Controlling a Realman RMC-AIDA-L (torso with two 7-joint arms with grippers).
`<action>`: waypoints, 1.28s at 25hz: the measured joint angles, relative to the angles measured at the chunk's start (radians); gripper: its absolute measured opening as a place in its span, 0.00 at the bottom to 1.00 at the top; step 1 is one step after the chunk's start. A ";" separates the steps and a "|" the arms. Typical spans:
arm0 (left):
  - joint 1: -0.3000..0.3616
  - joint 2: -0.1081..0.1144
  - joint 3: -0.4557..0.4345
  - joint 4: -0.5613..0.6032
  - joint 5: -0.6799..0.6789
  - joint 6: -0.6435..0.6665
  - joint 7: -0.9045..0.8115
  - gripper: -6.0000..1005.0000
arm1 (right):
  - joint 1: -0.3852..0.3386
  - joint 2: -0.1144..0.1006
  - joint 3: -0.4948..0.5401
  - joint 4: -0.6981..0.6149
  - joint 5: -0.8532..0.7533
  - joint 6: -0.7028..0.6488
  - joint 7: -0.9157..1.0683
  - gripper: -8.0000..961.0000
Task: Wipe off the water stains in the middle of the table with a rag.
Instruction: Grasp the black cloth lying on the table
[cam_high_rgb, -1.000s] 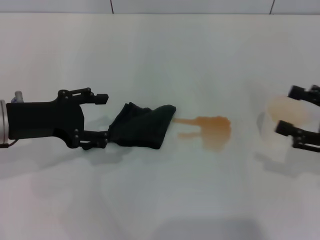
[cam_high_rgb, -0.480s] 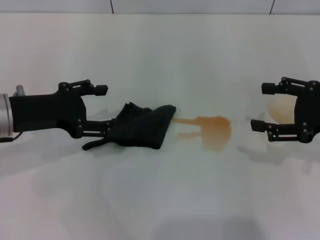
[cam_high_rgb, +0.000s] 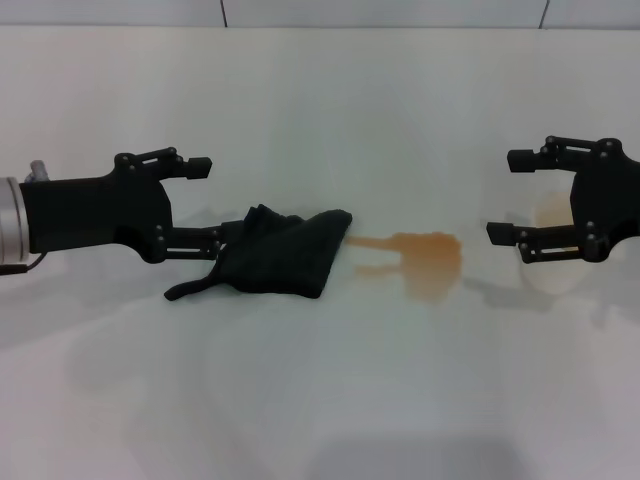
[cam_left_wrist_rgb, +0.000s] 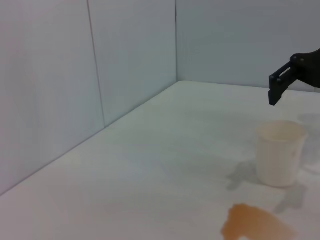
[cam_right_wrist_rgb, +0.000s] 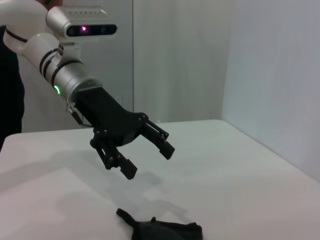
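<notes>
the rag (cam_high_rgb: 278, 252) lies rumpled on the white table (cam_high_rgb: 320, 400), just left of the water stains (cam_high_rgb: 425, 260), its right corner near the tips of the two orange-brown streaks without clearly touching them. its thin tail strip trails off to the left. my left tool (cam_high_rgb: 205, 204) hangs at the rag's left edge with its fingers spread wide; the right wrist view shows it lifted above the cloth, gripping nothing. my right tool (cam_high_rgb: 510, 195) is on the far side of the stain, also spread and holding nothing, with a translucent whitish cup (cam_left_wrist_rgb: 280, 152) standing on the table just beside it. i can read no writing or labels on anything here.
</notes>
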 joint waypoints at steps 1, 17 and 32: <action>0.000 0.000 0.000 0.000 0.000 -0.003 -0.002 0.87 | 0.001 0.000 -0.004 -0.001 -0.001 0.006 0.001 0.88; -0.046 0.002 0.008 -0.082 0.071 -0.131 -0.070 0.87 | 0.005 0.001 -0.043 -0.018 0.009 0.013 0.016 0.88; -0.174 0.005 0.051 -0.134 0.177 -0.153 -0.206 0.87 | 0.012 0.002 -0.080 -0.046 0.010 0.013 0.070 0.88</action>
